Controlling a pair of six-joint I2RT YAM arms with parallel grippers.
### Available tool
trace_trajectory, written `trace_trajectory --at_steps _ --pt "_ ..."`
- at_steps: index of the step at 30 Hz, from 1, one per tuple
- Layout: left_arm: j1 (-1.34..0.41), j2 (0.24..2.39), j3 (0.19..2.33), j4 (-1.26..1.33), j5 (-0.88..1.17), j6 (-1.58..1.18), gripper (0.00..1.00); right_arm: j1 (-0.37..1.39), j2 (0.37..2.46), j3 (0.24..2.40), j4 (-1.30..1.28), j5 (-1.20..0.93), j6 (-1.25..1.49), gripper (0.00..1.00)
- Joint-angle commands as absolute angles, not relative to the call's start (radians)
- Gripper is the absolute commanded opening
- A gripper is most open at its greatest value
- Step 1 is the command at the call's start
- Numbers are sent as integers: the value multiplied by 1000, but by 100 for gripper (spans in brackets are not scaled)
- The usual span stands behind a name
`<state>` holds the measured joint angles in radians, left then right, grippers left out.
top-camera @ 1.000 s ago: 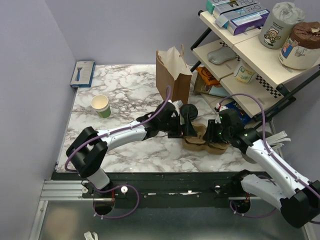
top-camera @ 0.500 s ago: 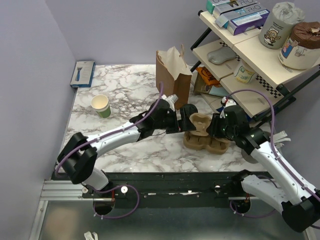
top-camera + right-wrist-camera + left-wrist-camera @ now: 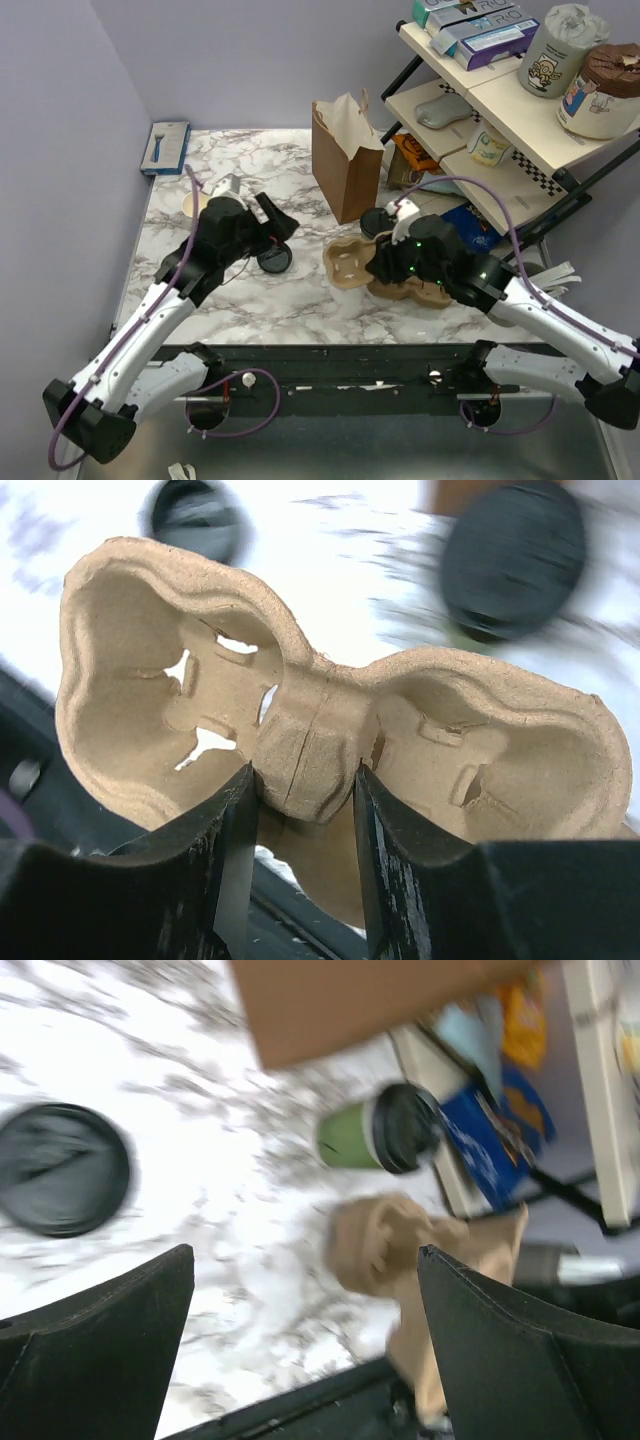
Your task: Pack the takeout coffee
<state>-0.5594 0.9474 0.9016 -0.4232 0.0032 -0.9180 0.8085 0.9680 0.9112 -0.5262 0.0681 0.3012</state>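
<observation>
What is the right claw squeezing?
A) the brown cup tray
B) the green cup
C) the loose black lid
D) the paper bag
A: in the right wrist view, the right claw pinches the narrow middle of the brown cup tray between its two fingers.

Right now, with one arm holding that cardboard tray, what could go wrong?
1. The right gripper pinches the tray only by its thin middle strip, so it might slip or twist.
2. The coffee cup sits close beside the tray; a swing might knock it.
3. A loose lid lies near the open left gripper, which might grab that instead.
</observation>
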Motion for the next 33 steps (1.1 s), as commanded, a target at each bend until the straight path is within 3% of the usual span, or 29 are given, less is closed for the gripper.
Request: trace_trajectory --at_steps 1,8,14,25,30,33 --pt "-465 867 991 -737 -185 -825 99 1006 1093 1014 -430 130 186 40" --pt "-377 831 1078 -848 -292 -761 99 1075 1362 1088 -334 -58 187 40" --pt "-324 838 1046 -807 -195 -712 99 1106 1508 1131 -321 -54 157 41" --pt "-284 833 980 -758 -114 -710 99 1106 1597 1040 -247 40 169 42" --pt "-279 839 947 -746 -86 -722 99 1106 1646 1046 -216 60 201 48" --pt "-276 844 939 -747 -74 -729 99 1106 1657 1049 -216 51 212 59"
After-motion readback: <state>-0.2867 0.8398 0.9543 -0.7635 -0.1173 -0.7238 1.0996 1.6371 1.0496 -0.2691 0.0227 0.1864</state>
